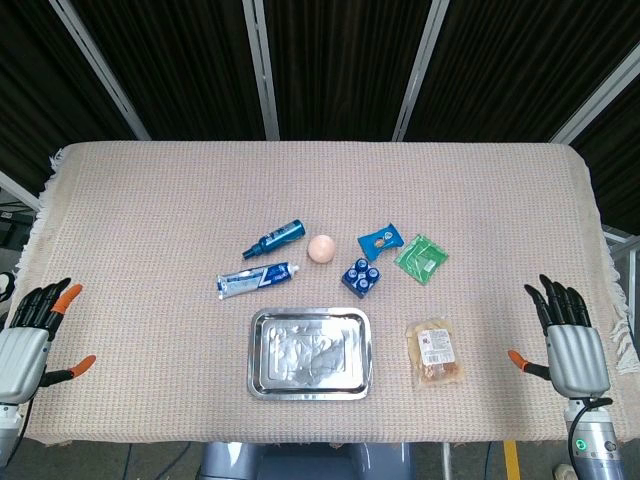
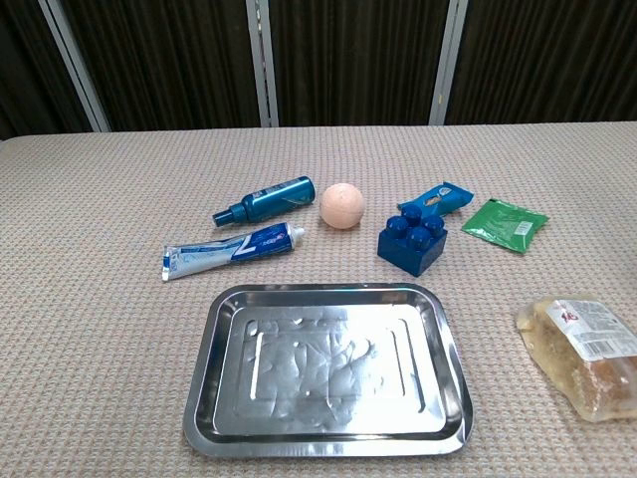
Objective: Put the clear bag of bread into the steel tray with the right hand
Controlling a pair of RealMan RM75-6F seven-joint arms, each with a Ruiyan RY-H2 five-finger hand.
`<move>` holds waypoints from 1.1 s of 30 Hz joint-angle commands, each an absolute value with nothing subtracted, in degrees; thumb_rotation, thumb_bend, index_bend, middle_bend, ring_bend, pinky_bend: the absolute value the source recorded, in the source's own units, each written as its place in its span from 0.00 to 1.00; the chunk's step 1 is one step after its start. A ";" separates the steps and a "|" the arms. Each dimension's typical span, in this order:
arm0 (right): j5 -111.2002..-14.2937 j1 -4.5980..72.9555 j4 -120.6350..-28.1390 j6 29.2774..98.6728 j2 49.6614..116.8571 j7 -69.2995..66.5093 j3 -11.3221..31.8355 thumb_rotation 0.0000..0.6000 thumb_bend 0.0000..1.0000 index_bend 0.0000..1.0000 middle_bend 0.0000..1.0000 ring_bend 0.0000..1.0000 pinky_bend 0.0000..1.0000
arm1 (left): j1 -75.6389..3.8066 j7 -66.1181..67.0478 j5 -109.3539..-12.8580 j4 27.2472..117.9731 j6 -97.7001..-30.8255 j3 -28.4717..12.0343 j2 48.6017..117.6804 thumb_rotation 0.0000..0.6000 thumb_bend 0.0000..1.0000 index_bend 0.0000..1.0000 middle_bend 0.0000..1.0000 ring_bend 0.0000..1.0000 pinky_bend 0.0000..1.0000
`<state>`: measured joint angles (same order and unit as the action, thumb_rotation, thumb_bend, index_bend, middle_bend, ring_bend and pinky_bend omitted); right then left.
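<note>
The clear bag of bread (image 1: pixel 435 352) (image 2: pixel 587 356) lies flat on the cloth, just right of the steel tray (image 1: pixel 309 352) (image 2: pixel 326 438), which has nothing in it. My right hand (image 1: pixel 570 338) hovers open at the table's right front edge, well to the right of the bag, fingers spread and pointing away from me. My left hand (image 1: pixel 30 332) hangs open at the left front edge, far from everything. Neither hand shows in the chest view.
Behind the tray lie a toothpaste tube (image 1: pixel 255 278) (image 2: pixel 231 250), a blue bottle (image 1: pixel 273 239) (image 2: pixel 264 201), a peach ball (image 1: pixel 321 248) (image 2: pixel 342 205), a blue block (image 1: pixel 361 277) (image 2: pixel 412 240), a blue snack packet (image 1: pixel 381 240) (image 2: pixel 437 199) and a green packet (image 1: pixel 420 258) (image 2: pixel 505 223).
</note>
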<state>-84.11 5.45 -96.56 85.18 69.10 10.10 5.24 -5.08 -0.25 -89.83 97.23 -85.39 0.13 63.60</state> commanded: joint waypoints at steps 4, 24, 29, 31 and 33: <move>-84.01 5.64 -96.25 84.81 69.35 9.81 5.19 1.00 0.00 0.10 0.00 0.00 0.06 | -5.14 -0.05 -89.65 97.33 -85.29 0.01 63.42 1.00 0.13 0.07 0.00 0.00 0.00; -85.41 5.91 -95.93 83.79 68.09 3.09 4.54 1.00 0.00 0.10 0.00 0.00 0.06 | -4.87 0.42 -89.96 98.08 -85.67 0.13 62.89 1.00 0.13 0.07 0.00 0.00 0.00; -87.44 7.38 -96.36 81.69 66.64 0.79 4.00 1.00 0.00 0.10 0.00 0.00 0.06 | -4.98 0.80 -89.89 98.29 -85.53 0.02 62.88 1.00 0.13 0.07 0.00 0.00 0.00; -88.66 8.45 -97.02 79.86 66.01 -0.98 3.42 1.00 0.00 0.10 0.00 0.00 0.06 | -5.04 0.91 -89.81 98.28 -85.39 0.01 62.90 1.00 0.13 0.07 0.00 0.00 0.00; -90.23 10.17 -97.46 77.04 65.30 -3.02 2.69 1.00 0.00 0.10 0.00 0.00 0.06 | -5.15 1.03 -89.61 98.26 -85.14 -0.07 62.91 1.00 0.13 0.07 0.00 0.00 0.00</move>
